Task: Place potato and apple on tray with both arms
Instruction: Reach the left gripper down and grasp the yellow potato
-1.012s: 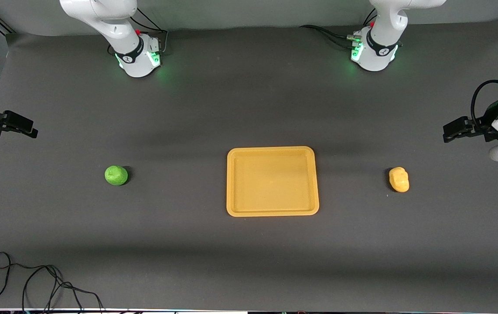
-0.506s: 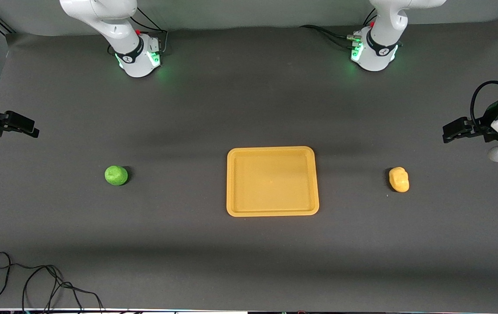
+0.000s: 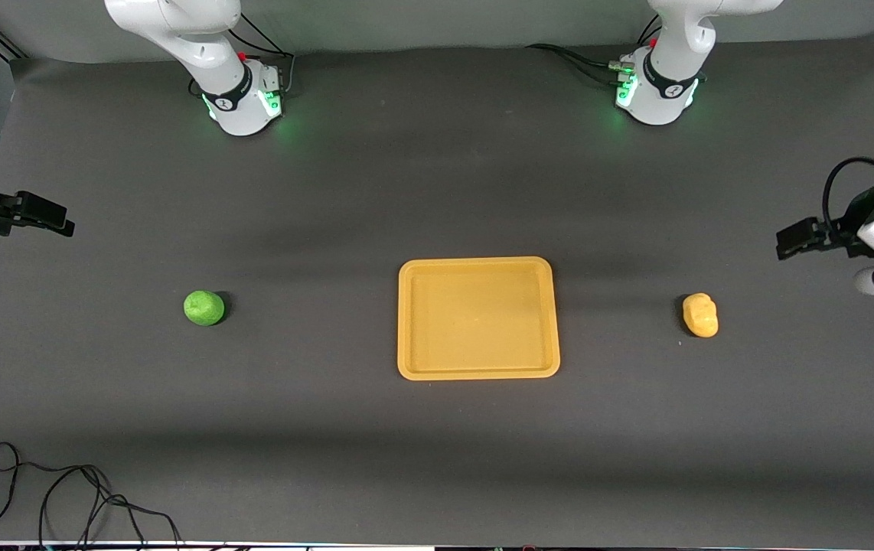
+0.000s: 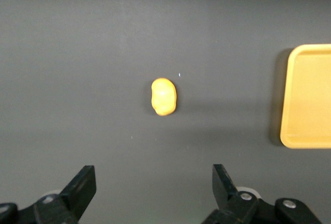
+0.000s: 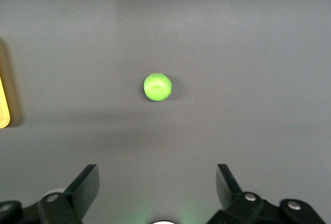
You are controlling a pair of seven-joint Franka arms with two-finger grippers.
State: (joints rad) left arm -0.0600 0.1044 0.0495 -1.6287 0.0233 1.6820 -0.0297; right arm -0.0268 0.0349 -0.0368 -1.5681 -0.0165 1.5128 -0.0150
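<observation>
Each fruit lay under its own arm's reach, tray point(image 3: 478, 369) bare between them

Left gripper point(image 4: 151, 189) hung jaws spread, high over the table's left-arm end; potato point(image 3: 700, 314) lay ahead of the gap, long axis roughly along the approach line. Right gripper point(image 5: 156, 189), jaws also spread, over the right-arm end; apple point(image 3: 203, 308) centred ahead of it. Neither fruit grasped yet

Flat rectangular orange-yellow plastic tray point(image 3: 478, 317) with low rim, mid-table, nothing on it. Small round bright green apple point(image 3: 203, 308) on the mat toward the right arm's end, well apart from tray. Lumpy oblong yellow-orange potato point(image 3: 700, 314) toward the left arm's end, also apart.
</observation>
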